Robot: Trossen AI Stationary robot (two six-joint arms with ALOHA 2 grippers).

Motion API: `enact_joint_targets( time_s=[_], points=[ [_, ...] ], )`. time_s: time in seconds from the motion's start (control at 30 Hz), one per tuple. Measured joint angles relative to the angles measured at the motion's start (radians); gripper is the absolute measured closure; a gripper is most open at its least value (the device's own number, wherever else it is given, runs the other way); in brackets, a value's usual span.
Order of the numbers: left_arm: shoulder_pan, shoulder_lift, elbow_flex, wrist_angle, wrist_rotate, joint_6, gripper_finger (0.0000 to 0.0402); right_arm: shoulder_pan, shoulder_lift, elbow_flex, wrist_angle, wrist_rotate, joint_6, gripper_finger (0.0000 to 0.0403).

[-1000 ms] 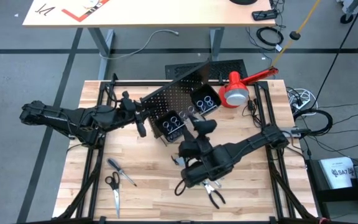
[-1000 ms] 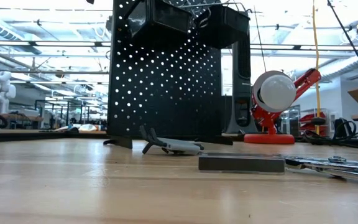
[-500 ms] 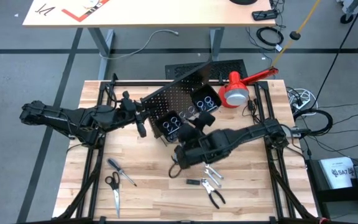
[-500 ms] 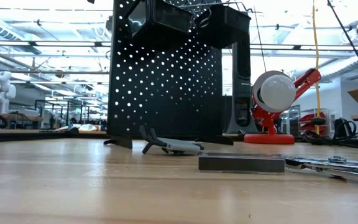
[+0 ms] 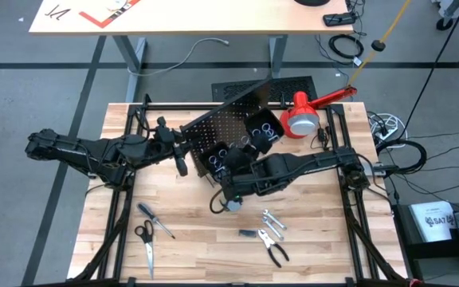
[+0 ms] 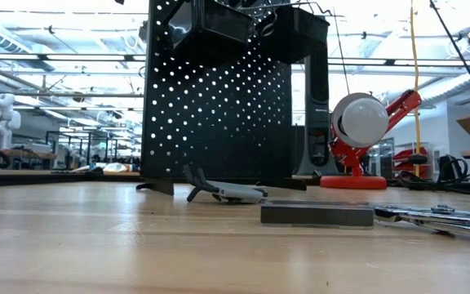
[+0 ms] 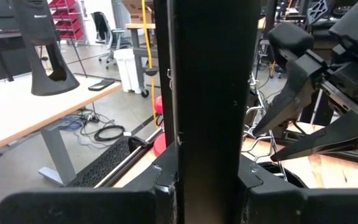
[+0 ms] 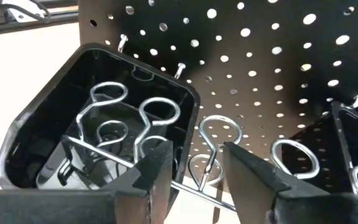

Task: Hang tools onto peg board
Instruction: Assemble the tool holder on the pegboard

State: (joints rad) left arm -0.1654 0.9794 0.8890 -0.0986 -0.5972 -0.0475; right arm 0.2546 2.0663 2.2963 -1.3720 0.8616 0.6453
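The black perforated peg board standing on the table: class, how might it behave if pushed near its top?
The black perforated metal peg board probably stays stiff. Standing tall and thin with box bins mounted high, it may tip; the left end effector at its edge likely steadies it.

Even bright overhead light on the table (image 5: 174, 255), soft short shadows, low view backlit — peg board (image 6: 219, 106) in silhouette, near boards blurred, window glare behind

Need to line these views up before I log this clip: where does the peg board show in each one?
High view: peg board upper centre, between both arms.
Low view: peg board upright, left of centre.
Left wrist view: dark upright edge fills the centre, presumably the board.
Right wrist view: perforated panel across the top.
Shared landmark: red-and-white lamp, beside the board.
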Motion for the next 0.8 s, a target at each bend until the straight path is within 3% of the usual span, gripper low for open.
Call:
enact_joint_targets(
  time_s=[0.3, 0.8],
  points=[
    [0.0, 0.0, 0.0, 0.001, 0.0, 0.004, 0.0332, 0.053, -0.017, 0.0, -0.012, 0.082, -0.021, 0.0262],
    [0.0, 0.0, 0.0, 0.01, 0.0, 0.008, 0.0332, -0.023, -0.009, 0.0, -0.074, -0.037, 0.05, 0.0263]
  ],
)
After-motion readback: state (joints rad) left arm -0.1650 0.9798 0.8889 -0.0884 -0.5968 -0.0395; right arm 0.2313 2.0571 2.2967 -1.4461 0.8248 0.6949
